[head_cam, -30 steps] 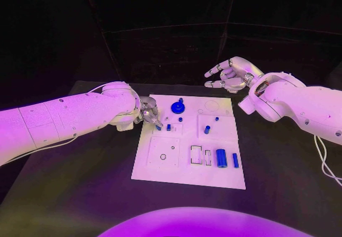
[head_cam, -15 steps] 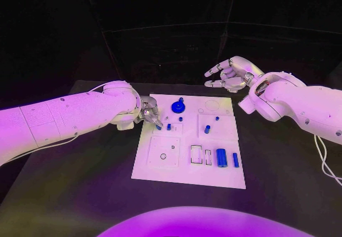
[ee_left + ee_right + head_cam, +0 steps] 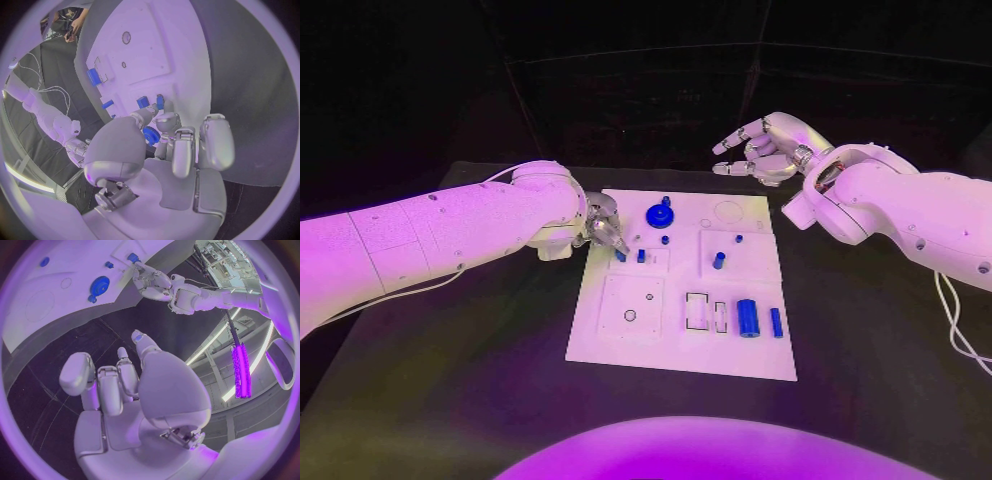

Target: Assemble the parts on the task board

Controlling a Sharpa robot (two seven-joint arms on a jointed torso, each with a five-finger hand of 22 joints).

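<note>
Left hand (image 3: pixel 600 228) pinches small blue peg (image 3: pixel 620 257) at task board (image 3: pixel 661 345) far-left edge; insertion step underway, apparently. Next: align peg w/ socket, press down. Right hand (image 3: pixel 762 150) hovers beyond far edge of the board, fingers apart, holding nothing.

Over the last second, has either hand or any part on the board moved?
Hardly anything changed. The left hand stays at the task board's left edge, fingertips on a small blue part. The right hand still hovers raised beyond the board, holding nothing. The parts lie as before.
</note>
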